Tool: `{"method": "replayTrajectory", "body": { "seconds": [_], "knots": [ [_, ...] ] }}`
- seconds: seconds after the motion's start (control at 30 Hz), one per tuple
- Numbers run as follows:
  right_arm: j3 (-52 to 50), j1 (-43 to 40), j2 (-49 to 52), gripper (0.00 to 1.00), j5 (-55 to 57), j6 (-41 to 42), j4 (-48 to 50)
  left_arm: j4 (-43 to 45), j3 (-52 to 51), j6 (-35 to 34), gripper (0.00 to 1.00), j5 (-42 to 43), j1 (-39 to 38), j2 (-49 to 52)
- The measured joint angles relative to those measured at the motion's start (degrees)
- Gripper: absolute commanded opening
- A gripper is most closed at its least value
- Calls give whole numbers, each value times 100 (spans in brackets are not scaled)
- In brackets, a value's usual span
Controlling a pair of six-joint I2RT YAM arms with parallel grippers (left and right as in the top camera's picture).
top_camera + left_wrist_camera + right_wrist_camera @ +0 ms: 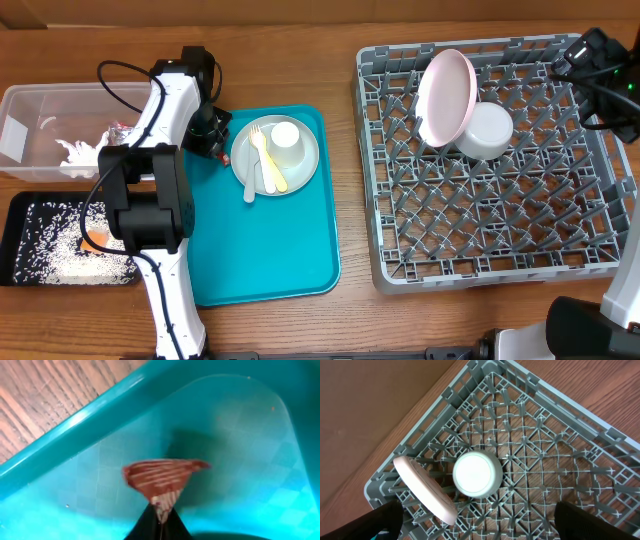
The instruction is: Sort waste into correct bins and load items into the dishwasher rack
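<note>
Waste-sorting: the left hand [158,519] pinches a crinkled red-and-silver foil wrapper [160,476] at the flat teal tray's [240,430] corner. Next, probably, carry it left into the clear plastic tub [30,105] — the right hand [480,521] gapes wide.

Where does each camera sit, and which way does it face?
Overhead: above the table, facing down; left arm, right arm show.
Left wrist: facing down at teal tray; its fingers pinch a foil wrapper.
Right wrist: over dishwasher rack, facing down; its open fingertips at bottom corners.
Shared: overhead and right wrist both show pink plate, white bowl.
</note>
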Motion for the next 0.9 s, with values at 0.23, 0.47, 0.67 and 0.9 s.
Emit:
{"method": "replayTrajectory", "body": {
  "seconds": [0.23, 0.47, 0.67, 0.9],
  "knots": [
    [0, 0, 0, 100, -2, 2, -2, -476, 251, 17, 4, -90, 0, 0],
    [0, 0, 0, 100, 0, 0, -2, -1250, 1370, 92, 4, -254, 0, -20],
    [0, 0, 0, 100, 0, 0, -2, -1589, 2380, 304, 4, -262, 0, -151],
    [0, 0, 0, 100, 0, 0, -2, -1513, 2881, 385, 4, -439, 122, -326]
  ]
}}
